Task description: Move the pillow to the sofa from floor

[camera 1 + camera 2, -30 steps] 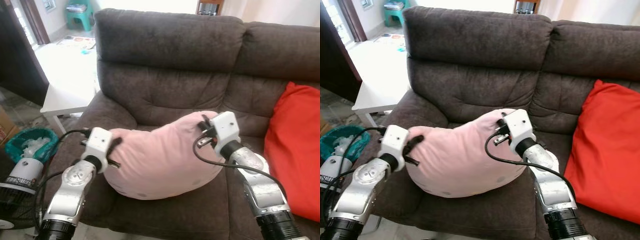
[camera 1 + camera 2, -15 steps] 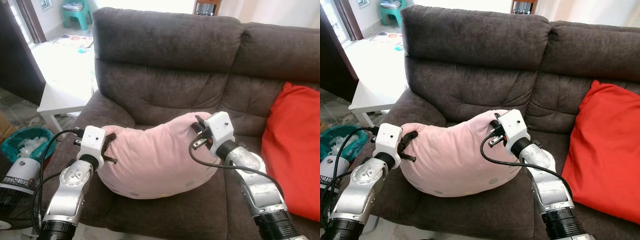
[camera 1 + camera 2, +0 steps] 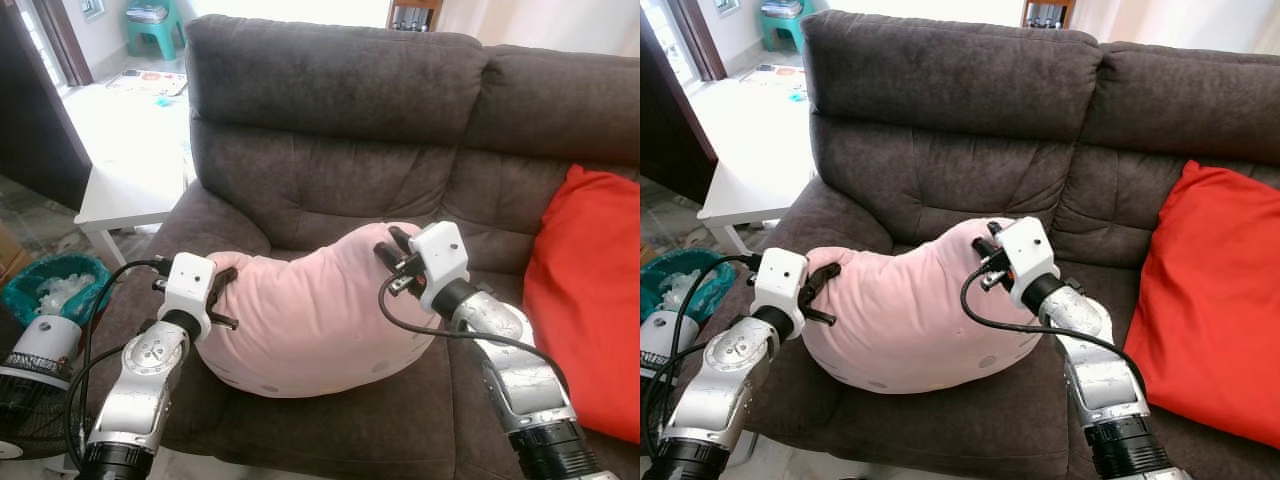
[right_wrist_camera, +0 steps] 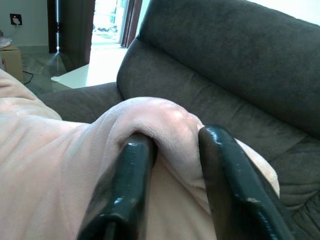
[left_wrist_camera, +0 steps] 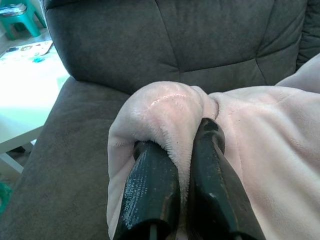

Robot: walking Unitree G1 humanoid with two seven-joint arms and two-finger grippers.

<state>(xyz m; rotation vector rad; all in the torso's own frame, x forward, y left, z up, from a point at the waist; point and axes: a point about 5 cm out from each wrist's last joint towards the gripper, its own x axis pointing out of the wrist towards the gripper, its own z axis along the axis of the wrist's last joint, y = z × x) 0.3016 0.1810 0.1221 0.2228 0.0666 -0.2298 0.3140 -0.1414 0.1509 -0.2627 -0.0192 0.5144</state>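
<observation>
While both arms hold it between them, the pink pillow now rests low on the seat cushion of the dark grey sofa, its underside spread against the fabric, in about the same spot as a second ago. The left claw is clamped on a bunched fold at the pillow's left corner, its two black fingers pressed close with plush squeezed between them. The right claw pinches a similar ridge of fabric at the upper right corner, fingers set slightly wider apart but plainly biting the cloth. Since the pillow has stayed in about the same place on the seat, the carrying appears to be done: it looks supported by the sofa rather than by the arms. What remains, by my reading, is releasing both grips and drawing the arms away without dragging the pillow forward. A red cushion lies on the neighbouring seat, well apart, and a white desk stands beside the armrest.
</observation>
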